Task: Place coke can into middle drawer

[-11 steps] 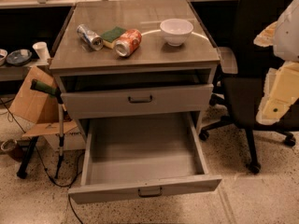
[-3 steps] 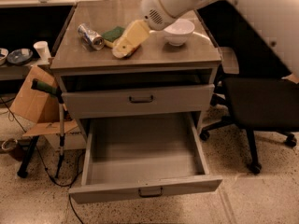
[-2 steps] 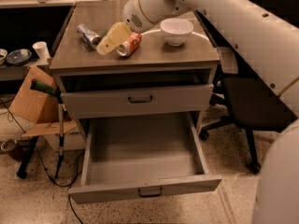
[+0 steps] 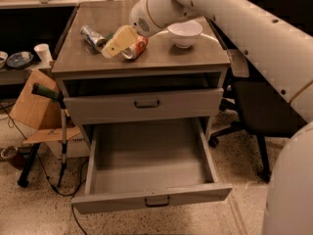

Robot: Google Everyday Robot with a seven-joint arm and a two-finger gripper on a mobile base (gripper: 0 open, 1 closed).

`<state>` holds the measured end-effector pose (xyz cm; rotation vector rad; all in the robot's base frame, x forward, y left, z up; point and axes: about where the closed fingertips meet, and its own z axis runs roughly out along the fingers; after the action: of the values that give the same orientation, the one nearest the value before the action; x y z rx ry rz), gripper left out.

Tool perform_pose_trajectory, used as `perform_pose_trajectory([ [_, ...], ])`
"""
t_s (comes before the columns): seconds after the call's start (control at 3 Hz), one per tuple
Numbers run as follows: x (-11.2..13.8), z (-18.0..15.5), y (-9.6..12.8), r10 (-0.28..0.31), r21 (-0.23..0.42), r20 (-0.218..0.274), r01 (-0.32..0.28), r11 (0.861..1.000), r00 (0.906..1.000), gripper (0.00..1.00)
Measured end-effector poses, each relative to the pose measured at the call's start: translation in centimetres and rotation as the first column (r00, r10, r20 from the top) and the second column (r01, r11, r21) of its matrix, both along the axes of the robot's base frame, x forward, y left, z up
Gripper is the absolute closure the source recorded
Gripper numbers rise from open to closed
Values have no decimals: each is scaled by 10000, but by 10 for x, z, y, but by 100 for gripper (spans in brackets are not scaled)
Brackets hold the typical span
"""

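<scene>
floor: pale speckled terrazzo (image 4: 34,214)
cabinet (image 4: 217,99): grey metal with a brown counter (image 4: 195,58) on top
chair (image 4: 259,116): black, on castors — just right of the cabinet
left side: cardboard box (image 4: 32,106) leaning under a desk (image 4: 19,75), which carries a white cup (image 4: 43,53); a stick (image 4: 46,91) with a green grip stands beside the cabinet
light: dim and warm — dark under the desk
pincer (image 4: 117,42): over the counter's left half

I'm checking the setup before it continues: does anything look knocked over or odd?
Both cans lie on their sides on the cabinet top: the coke can by the gripper, the silver can beside it. The middle drawer stands open and empty, as the task needs.
</scene>
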<state>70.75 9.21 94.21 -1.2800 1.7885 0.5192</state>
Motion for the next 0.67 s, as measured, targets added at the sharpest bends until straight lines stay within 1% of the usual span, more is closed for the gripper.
perform_pose_trajectory([
  [0.33, 25, -15, -4, -311, 314, 10, 310, 9990, 9995, 0],
  [0.67, 58, -32, -6, -573, 532, 4, 572, 9969, 9984, 0],
])
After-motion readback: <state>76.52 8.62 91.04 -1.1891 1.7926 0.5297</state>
